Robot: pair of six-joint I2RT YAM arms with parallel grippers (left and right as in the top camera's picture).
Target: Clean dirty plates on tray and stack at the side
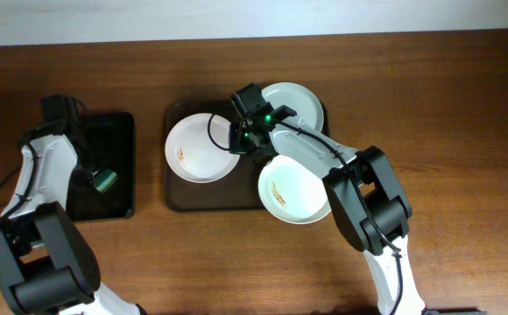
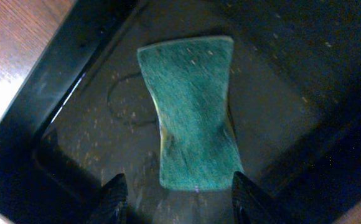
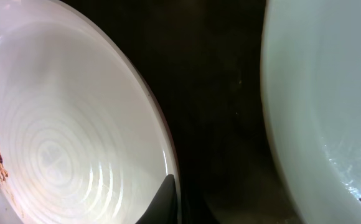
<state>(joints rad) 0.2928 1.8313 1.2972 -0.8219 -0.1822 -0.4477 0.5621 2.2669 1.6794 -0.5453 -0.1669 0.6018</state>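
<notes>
While the left gripper (image 2: 178, 183) hangs, fingers spread, over one green sponge (image 2: 190, 106) in the black tray (image 1: 123, 131), three plates (image 1: 298, 101) lie on the brown tray (image 1: 177, 196) further right. The right gripper (image 1: 239, 138) sits at the leftmost plate's (image 1: 193, 149) right rim; whether it is clamped cannot be told.

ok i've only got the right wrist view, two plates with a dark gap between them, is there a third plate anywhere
observer: Yes, a third plate sits at the front right corner of the tray. It overhangs the front rim and is partly under the right arm.
operator: and where's the left arm
observer: The left pincer is open over a green sponge, which lies in the small black tray left of the plates' tray.
operator: is that third plate dirty too
observer: It has an orange-brown smear left of its centre.
</notes>
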